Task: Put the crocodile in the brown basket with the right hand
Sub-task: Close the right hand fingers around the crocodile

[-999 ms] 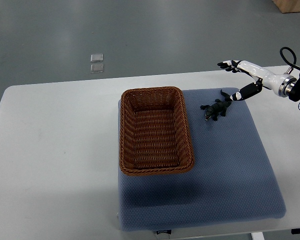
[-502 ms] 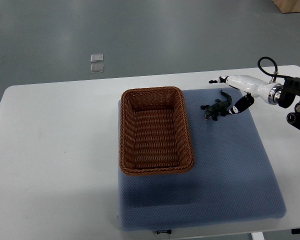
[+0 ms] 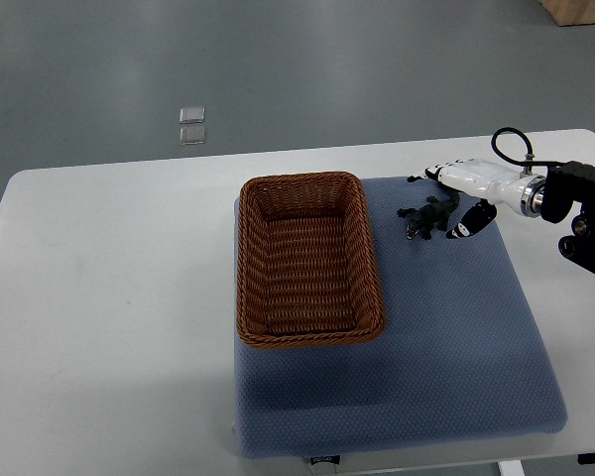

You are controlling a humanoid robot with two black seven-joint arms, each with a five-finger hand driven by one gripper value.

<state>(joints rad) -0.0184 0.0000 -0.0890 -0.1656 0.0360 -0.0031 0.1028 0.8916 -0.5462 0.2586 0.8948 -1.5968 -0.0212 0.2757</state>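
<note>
- The crocodile (image 3: 427, 216) was seen lying on the blue mat (image 3: 436, 337), right of centre in the upper half of the frame, just right of the basket (image 3: 308, 260) and outside it.
- The right hand (image 3: 459, 190) was reached in from the right edge, over the crocodile's tail end.
- Its fingers (image 3: 423, 177) were spread above the toy and the thumb (image 3: 468, 224) below; nothing was gripped.
- The empty basket was set on the mat's left part, on the white table (image 3: 109, 297).
- No left hand was seen.
</note>
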